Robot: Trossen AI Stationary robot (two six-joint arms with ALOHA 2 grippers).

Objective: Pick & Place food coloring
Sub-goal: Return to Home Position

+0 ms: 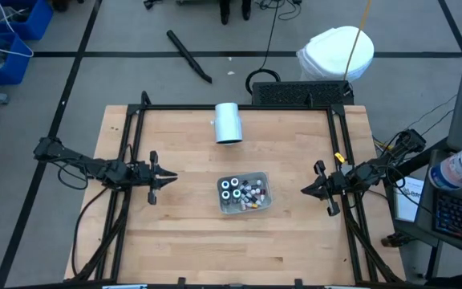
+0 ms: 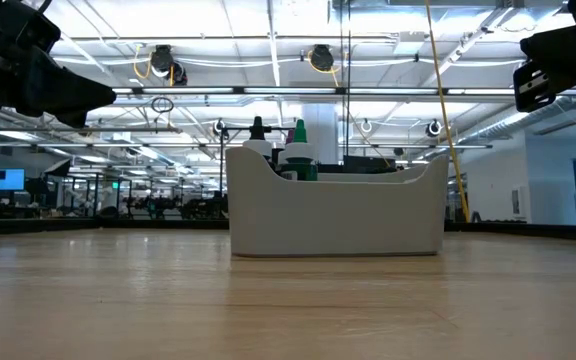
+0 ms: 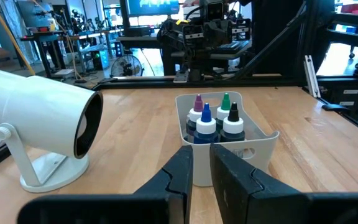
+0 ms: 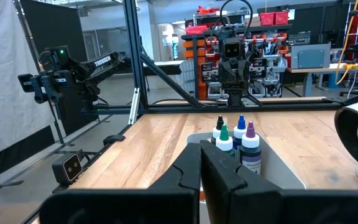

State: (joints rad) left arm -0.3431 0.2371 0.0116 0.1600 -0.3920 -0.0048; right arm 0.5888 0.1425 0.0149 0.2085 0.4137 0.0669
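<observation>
High view puts the food coloring (image 1: 243, 193) just below the centre of the frame, four little bottles standing together and many smaller things lying jumbled inside the grey bin (image 1: 220, 202), with the white cylinder (image 1: 228, 123) lying above it, well apart. The left gripper (image 1: 171, 177) hangs at the left of the bin and the right gripper (image 1: 305, 191) at its right, both pointing inward at it, neither touching it. The right one looks somewhat nearer. Each wrist view shows the bottles straight ahead of that arm's fingers, upright, caps and coloured tips up, so their long axis is vertical. The left gripper's fingers leave only a thin slit and the right gripper's fingers meet, and neither pair holds anything. No bottle shows on the table outside the bin, so the sorting looks finished. Any coming move is probably a retreat outward, away from the bin, not a reach.
</observation>
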